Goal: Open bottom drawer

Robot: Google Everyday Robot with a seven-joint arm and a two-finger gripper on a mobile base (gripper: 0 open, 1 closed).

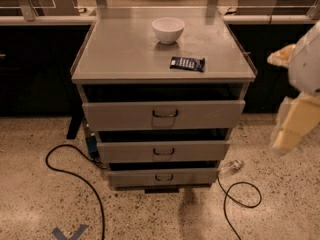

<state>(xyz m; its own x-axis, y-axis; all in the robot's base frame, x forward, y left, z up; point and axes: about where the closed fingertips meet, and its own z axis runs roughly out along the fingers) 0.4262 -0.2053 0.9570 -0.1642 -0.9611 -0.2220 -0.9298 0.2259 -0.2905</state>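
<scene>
The grey metal cabinet [125, 59] stands in the middle of the camera view with three drawers. The bottom drawer [163, 177] is the lowest and has the shortest front, with a small dark wire handle [163, 177] at its centre. Its front sits a little forward, with a dark gap above it. The middle drawer [163, 151] and the top drawer [164, 115] also show dark gaps above them. My arm [300, 99] hangs at the right edge, well right of the cabinet. My gripper [286, 136] is the pale lower part, level with the top drawer.
A white bowl [168, 29] and a dark snack packet [187, 63] lie on the cabinet top. Black cables [75, 176] loop on the speckled floor left and right [242, 194] of the cabinet. A plastic bottle [231, 167] lies at the cabinet's lower right. Dark counters stand behind.
</scene>
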